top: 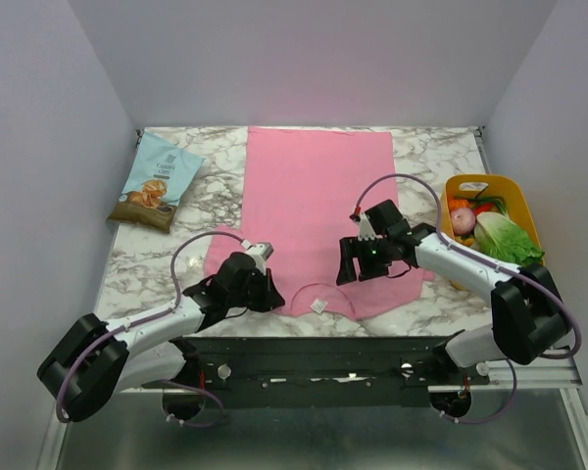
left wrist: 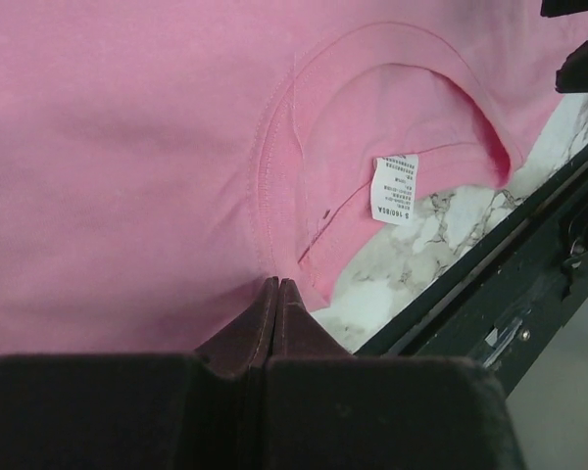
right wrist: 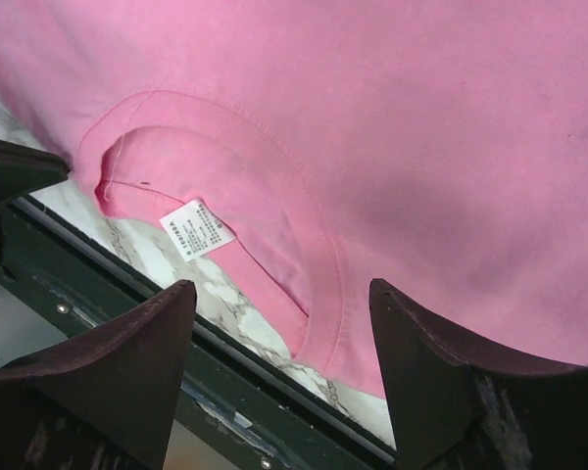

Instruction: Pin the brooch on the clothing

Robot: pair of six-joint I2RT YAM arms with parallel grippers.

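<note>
Hunting the brooch, we are not seeing it. Our left tool (left wrist: 277,289) is sitting shut on the shirt (top: 314,186) beside the collar (left wrist: 272,147); our right tool (right wrist: 282,294) is hanging open opposite.

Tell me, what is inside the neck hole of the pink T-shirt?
A small white label with tiny print sits there, sewn to the back layer of the pink T-shirt. Anything deeper inside is covered by the front cloth, so it cannot be seen.
</note>
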